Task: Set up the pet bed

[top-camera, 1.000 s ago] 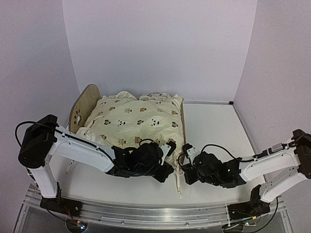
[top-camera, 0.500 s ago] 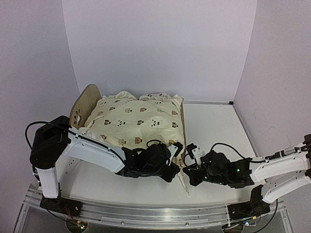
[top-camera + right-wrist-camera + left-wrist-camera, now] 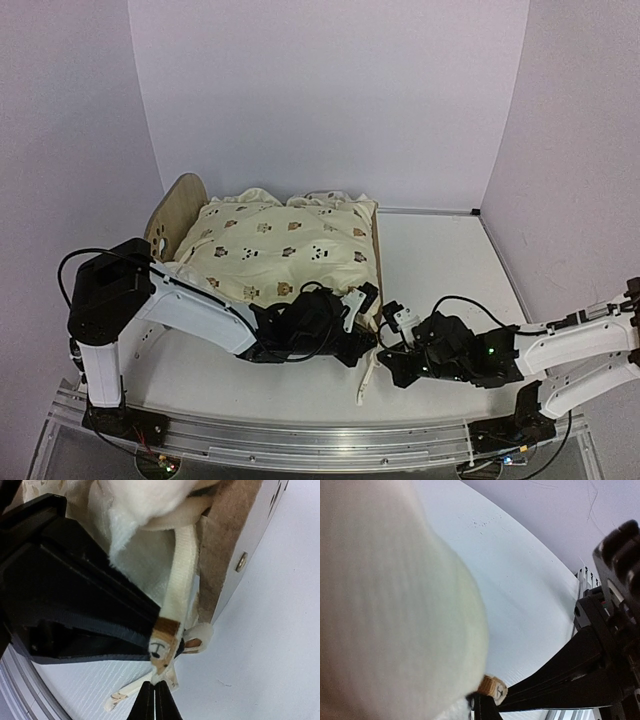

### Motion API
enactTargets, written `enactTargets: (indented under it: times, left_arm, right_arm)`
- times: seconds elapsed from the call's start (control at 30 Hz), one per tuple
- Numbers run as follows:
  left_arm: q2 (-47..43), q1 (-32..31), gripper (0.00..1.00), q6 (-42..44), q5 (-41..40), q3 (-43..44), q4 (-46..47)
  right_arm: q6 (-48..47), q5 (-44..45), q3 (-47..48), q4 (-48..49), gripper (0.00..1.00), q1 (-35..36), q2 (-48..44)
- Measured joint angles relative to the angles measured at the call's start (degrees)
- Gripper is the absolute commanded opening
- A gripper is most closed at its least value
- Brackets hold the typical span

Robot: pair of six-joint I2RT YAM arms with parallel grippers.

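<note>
Pet bed (image 3: 377, 252) headboard (image 3: 178, 218), overhead only

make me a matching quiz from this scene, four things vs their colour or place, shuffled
1 headboard
2 cushion
3 strap
4 table

a plain white, flat
b puffy, covers the bed
c light wood, far left
d thin, trailing toward the near edge

Pairs: 1-c, 2-b, 3-d, 4-a

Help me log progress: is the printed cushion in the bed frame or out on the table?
In: the cushion lies spread across the pet bed, one tie trailing onto the table.
</note>
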Motion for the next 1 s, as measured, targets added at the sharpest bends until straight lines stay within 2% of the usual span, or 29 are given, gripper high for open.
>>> enactTargets:
  times: [0.2, 0.3, 0.4, 0.5, 0.63, 0.8, 1.0]
  left_arm:
    - [2.5, 1.6, 0.00, 0.3, 2.6, -1.6, 5.3]
    - [3.1, 2.1, 0.00, 0.7, 3.8, -2.2, 7.5]
    - [3.7, 2.3, 0.00, 1.2, 4.4, -2.3, 8.8]
    - [3.9, 2.4, 0.00, 1.5, 4.7, -2.4, 9.6]
    - [4.3, 2.4, 0.00, 1.6, 4.7, -2.4, 10.2]
    - [4.3, 2.4, 0.00, 1.7, 4.8, -2.4, 10.4]
    - [4.4, 2.5, 0.00, 1.7, 4.8, -2.4, 10.4]
  right_arm:
    - [-0.2, 0.3, 0.0, -2.1, 0.34, 0.0, -0.6]
    - [-0.8, 2.1, 0.0, -4.2, 0.39, 0.0, -3.4]
    - [-1.5, 6.1, -0.9, -4.9, 0.40, 0.0, -7.7]
    - [-2.0, 11.0, -2.2, -5.3, 0.34, -0.1, -11.2]
    - [-2.6, 17.2, -3.5, -5.9, 0.33, -1.1, -12.5]
    - [-4.6, 18.7, -2.7, -6.1, 0.34, -3.9, -5.8]
    - [-8.7, 13.6, -0.7, -2.9, 0.33, -5.3, 4.5]
